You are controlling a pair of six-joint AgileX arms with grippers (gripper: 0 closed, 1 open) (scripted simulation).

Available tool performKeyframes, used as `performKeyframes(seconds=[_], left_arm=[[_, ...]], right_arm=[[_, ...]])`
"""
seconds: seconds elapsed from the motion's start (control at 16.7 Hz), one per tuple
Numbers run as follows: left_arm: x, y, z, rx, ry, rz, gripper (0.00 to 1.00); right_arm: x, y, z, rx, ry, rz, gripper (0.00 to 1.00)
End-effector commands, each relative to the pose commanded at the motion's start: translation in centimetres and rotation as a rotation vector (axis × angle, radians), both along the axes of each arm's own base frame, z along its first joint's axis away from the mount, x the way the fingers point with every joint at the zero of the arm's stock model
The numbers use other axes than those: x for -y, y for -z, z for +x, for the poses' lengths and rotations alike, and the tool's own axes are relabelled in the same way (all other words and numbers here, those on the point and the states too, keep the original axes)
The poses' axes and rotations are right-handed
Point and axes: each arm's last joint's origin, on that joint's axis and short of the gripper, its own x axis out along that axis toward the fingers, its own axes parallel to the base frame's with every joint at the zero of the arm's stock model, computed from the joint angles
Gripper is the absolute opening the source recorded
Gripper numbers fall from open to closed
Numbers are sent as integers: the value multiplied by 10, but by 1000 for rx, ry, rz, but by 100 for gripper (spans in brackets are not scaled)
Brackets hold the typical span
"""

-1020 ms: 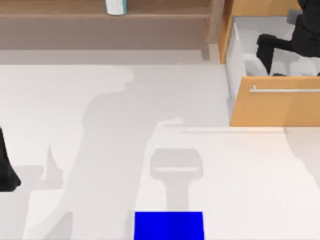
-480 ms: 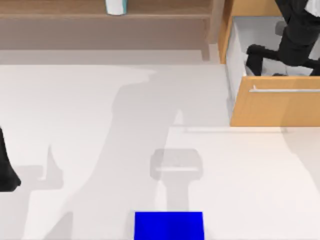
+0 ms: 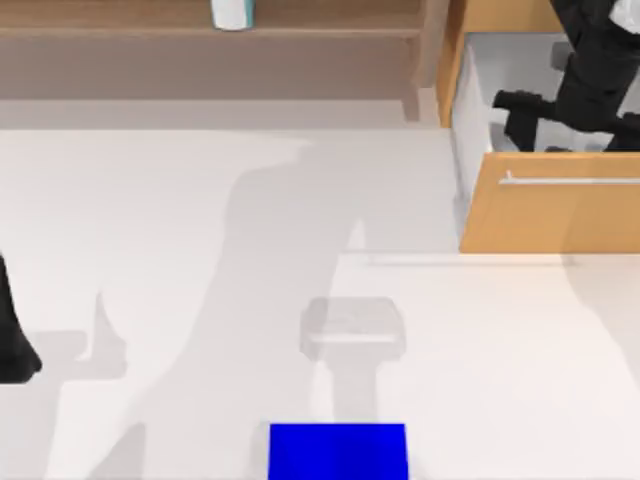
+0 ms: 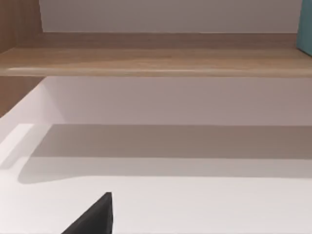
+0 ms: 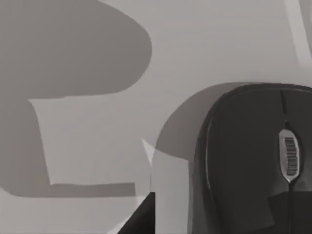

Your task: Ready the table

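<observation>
The white table [image 3: 180, 200] takes up most of the top view. At its back right stands a light-orange drawer cabinet [image 3: 560, 215], its drawer pulled open. My right gripper [image 3: 518, 115] reaches down into the drawer's white inside. In the right wrist view a black computer mouse [image 5: 243, 161] lies on the drawer floor, close beside the gripper. My left gripper [image 3: 18, 355] is parked at the table's left edge.
A blue mat [image 3: 337, 450] lies at the front middle of the table. A brown wooden shelf [image 3: 200, 40] runs along the back, with a teal and white object [image 3: 231, 14] on it. The drawer's metal bar handle [image 3: 570, 180] faces the table.
My right arm has shifted left inside the open drawer and its gripper has settled a little lower. Its shadow on the table has moved right. The left arm has not moved.
</observation>
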Motion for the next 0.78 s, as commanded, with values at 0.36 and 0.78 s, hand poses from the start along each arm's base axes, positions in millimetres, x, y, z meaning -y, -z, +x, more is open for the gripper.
performKeyframes(seconds=[0.36,0.78], left_arm=[[0,0,0,0,0,0,100],[0,0,0,0,0,0,100]], right_arm=[[0,0,0,0,0,0,10],[0,0,0,0,0,0,0]])
